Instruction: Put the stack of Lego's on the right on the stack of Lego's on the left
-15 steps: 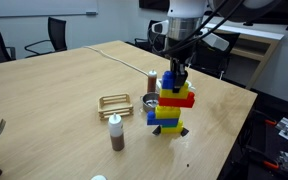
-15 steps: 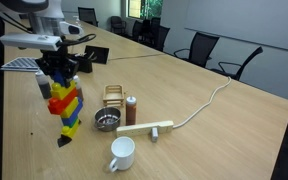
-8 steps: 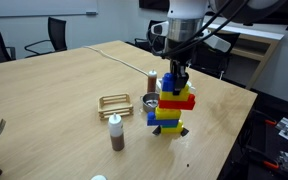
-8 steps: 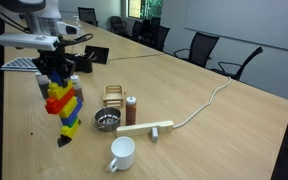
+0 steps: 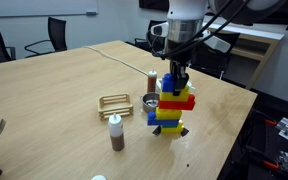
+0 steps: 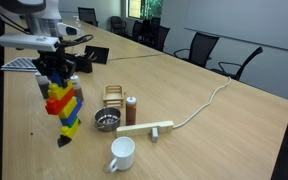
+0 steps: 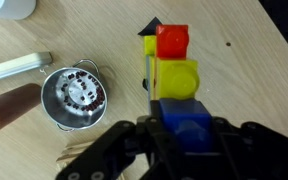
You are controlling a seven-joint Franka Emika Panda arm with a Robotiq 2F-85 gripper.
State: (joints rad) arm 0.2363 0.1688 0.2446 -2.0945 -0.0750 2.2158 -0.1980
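- Fingers: closed in on either side of a blue brick; in the wrist view both dark pads sit against its flanks with no gap visible.
- Gripper: points straight down from above, gripping that brick, which is the top of the Lego stack.
- Lego stack: a single tower stands upright on the table, near the edge. Top to bottom in an exterior view: blue, yellow, red, yellow, blue, yellow, then a small black piece at the foot. Layers are staggered and the red one overhangs to one side.
- Same tower in an exterior view, with the gripper on top. No separate second stack is visible in any view.
- Metal pot: just beside the tower's base, apart from it.
- Brown bottle: upright with a white cap, just beyond the pot.
- Wooden rack: on the table near the pot.
- White power strip: lying flat near the bottle.
- White mug: upright, near the table edge, well apart from the tower.
- Cable: trails across the tabletop towards the power strip.
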